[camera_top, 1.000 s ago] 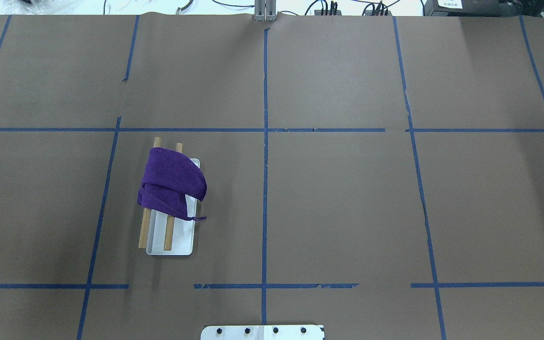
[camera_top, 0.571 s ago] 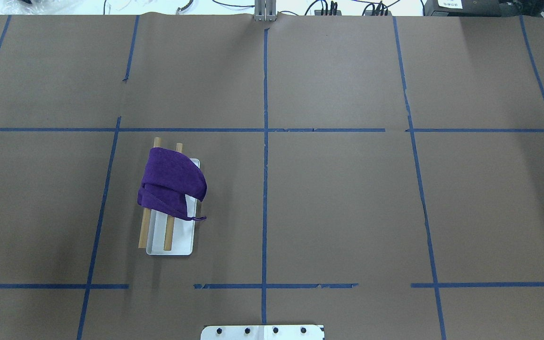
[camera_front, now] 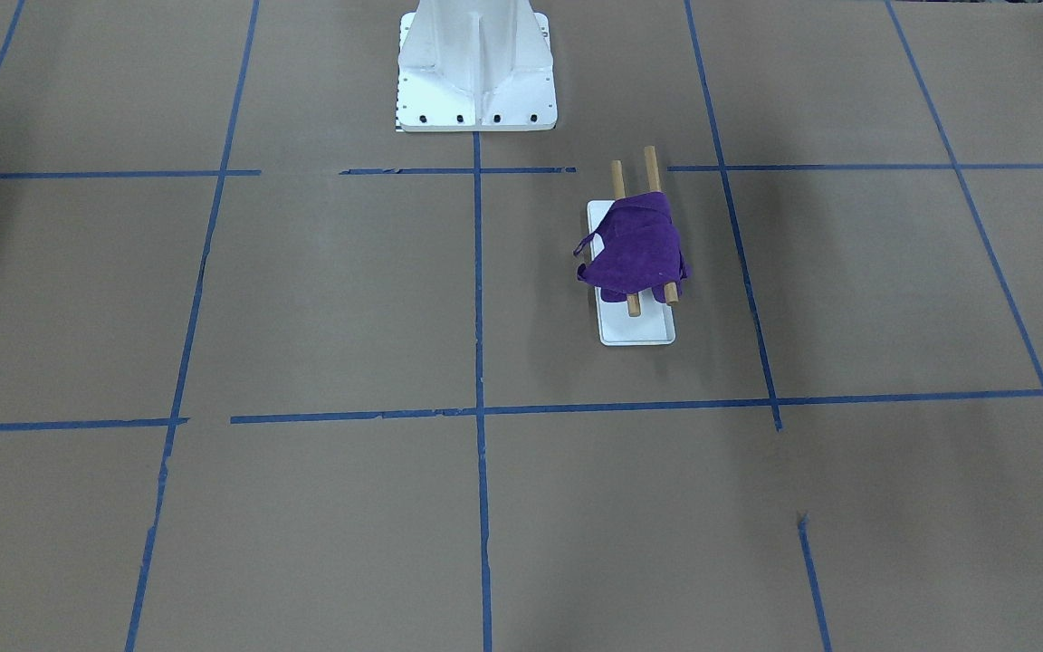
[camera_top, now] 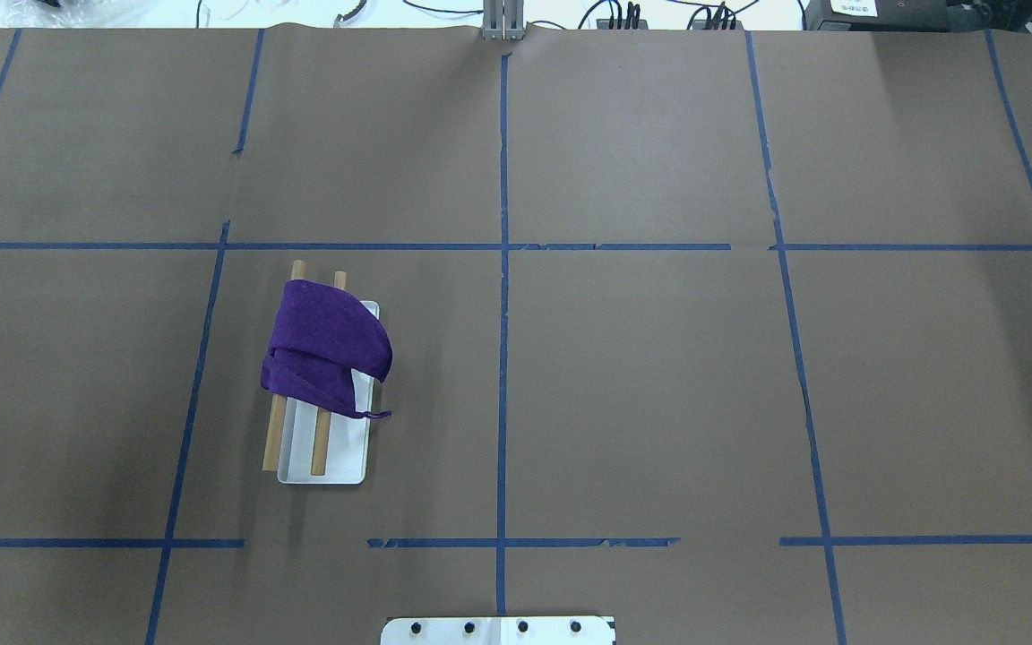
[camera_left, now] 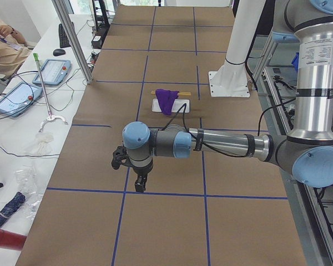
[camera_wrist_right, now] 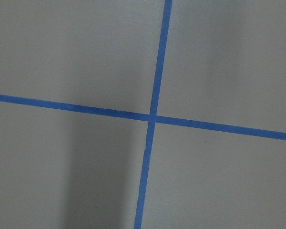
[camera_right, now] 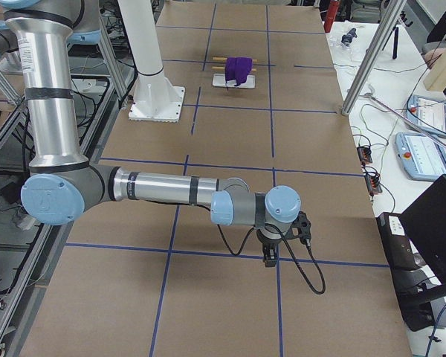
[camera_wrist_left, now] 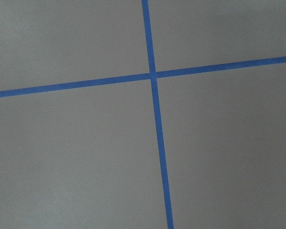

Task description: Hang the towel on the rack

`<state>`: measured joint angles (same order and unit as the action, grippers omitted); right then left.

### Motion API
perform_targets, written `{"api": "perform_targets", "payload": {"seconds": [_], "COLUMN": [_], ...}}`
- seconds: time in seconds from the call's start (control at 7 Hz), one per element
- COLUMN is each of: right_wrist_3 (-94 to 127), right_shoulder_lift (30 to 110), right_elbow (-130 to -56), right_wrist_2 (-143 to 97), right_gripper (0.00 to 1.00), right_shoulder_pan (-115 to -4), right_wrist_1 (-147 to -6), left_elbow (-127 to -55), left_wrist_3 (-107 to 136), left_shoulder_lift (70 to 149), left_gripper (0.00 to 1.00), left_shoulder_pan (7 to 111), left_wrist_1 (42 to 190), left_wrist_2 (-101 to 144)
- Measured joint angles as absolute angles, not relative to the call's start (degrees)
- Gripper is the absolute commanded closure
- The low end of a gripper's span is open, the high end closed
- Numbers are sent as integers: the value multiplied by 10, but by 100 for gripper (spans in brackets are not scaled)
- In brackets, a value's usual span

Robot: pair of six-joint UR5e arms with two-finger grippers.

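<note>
The deep-purple towel (camera_top: 328, 345) lies bunched and creased over both wooden dowels of the rack (camera_top: 337, 461), covering their far half, with one corner hanging to the white base. It also shows in the front view, towel (camera_front: 635, 249) on rack (camera_front: 635, 328). My left gripper (camera_left: 139, 185) shows only in the left side view, hanging over the table's left end far from the rack; I cannot tell if it is open. My right gripper (camera_right: 269, 256) shows only in the right side view, over the right end; I cannot tell its state. Both wrist views show only paper and tape.
The brown paper table cover is marked with a blue tape grid (camera_top: 503, 246). The white bolted pedestal (camera_front: 476, 63) stands at the robot's side of the table. Tablets and cables (camera_left: 50, 72) lie on the bench beyond the table's far edge.
</note>
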<state>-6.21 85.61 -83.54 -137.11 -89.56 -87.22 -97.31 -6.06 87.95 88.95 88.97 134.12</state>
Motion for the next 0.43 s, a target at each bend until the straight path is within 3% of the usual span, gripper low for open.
{"api": "perform_targets", "payload": {"seconds": [0.43], "right_wrist_3": [-62], "right_shoulder_lift": [855], "right_elbow": [-843], "right_wrist_2": [-1370], "right_gripper": [0], "right_shoulder_pan": [-896], "right_wrist_1": [-872], "left_elbow": [-982], "left_wrist_3": [-62], "left_shoulder_lift": [888], "left_gripper": [0], "left_shoulder_pan": [889], "left_wrist_1": [920], "left_wrist_2": [1338]}}
